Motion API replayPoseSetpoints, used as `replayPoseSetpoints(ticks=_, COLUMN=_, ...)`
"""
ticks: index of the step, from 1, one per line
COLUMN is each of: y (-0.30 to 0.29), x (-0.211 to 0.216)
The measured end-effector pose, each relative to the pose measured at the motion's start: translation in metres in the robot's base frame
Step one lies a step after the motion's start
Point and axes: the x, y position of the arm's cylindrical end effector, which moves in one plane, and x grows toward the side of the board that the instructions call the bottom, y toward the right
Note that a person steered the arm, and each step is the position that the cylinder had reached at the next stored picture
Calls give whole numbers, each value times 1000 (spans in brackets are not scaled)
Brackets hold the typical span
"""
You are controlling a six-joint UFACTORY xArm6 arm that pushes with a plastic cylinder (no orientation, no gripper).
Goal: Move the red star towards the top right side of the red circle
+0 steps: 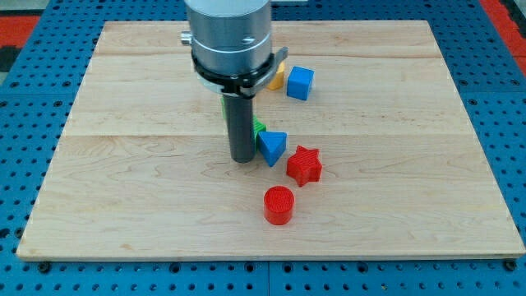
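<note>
The red star [305, 165] lies on the wooden board [123, 164], right of centre. The red circle [279, 205], a short cylinder, stands just below and to the left of it, a small gap apart. My tip [243, 159] is down on the board at the left edge of the blue triangle [271, 147], which sits between the tip and the red star. The tip is to the left of the star and above and left of the circle.
A blue cube [300, 83] lies near the view's top, with a yellow block [277, 78] partly hidden behind the arm beside it. A green block [259, 127] peeks out behind the rod. The arm's grey body [230, 37] covers the top centre.
</note>
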Motion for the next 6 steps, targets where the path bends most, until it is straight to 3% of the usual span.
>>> replayPoseSetpoints(ticks=6, y=32, x=7)
